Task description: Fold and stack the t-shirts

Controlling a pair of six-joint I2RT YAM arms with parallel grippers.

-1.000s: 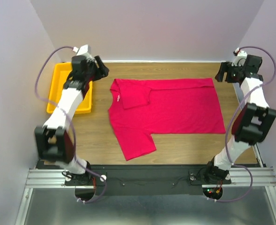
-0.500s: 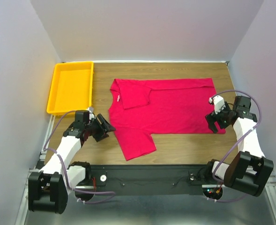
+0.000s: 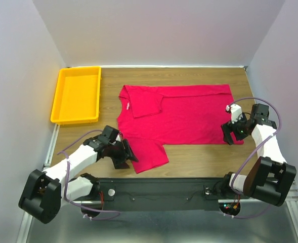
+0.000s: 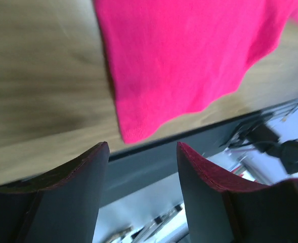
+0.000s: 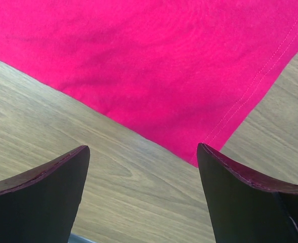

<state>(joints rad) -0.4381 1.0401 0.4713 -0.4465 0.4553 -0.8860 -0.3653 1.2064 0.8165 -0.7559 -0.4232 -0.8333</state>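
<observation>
- Both arms have swung down from the far corners; the left fingers [image 4: 83, 177] now hover spread at the near sleeve's tip; the right fingers [image 5: 47, 177] stand wide over the near hem corner; neither pair grips anything.
- The t-shirt [image 3: 189, 119] lies flat mid-worktop [image 3: 199, 157], unmoved, far sleeve folded in; it looks light, soft and limp, likely to sag when lifted.
- The yellow tray [image 3: 75, 120] sits far left, unmoved.
- Best holds, I judge: pinch the sleeve's edge and the hem corner.

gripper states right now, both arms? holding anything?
Left gripper: open, holding nothing, just short of the t-shirt sleeve.
Right gripper: open, holding nothing, above the shirt's hem corner.
</observation>
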